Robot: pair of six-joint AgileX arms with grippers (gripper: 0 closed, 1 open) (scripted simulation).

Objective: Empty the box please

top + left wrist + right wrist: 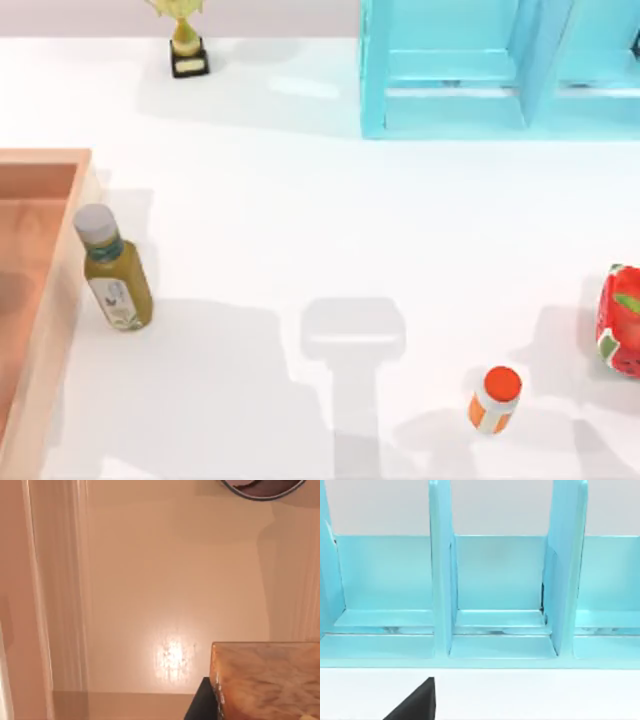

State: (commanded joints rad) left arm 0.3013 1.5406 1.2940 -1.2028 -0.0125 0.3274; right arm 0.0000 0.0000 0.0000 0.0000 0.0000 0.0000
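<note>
The box (40, 300), salmon-orange and open-topped, is seen at the table's (300, 220) left edge in the top view, cut off by the picture's left side; its thick right wall and far corner are shown. A green bottle (115, 272) with a grey cap is placed on the table just beside the box's right wall, leaning, outside the box. A small orange-capped bottle (495, 398) is stood on the table toward the near right. A red carton (622, 320) is found at the right edge, partly cut off. A gold trophy (185, 40) on a dark base is set at the far side, left of centre. A turquoise shelf unit (480, 70) is placed at the far right.

In the left wrist view the box's inner floor and walls (165, 590) are shown close up, with a brown wood-grained block (265, 680) and a dark-rimmed round object (260, 487) at the picture's edge; what these are cannot be told. In the right wrist view the shelf unit's compartments (495, 580) are faced across the white table, and a dark wedge (417, 702) is seen low down.

Whether the left gripper or the right gripper is released or clenched cannot be told.
</note>
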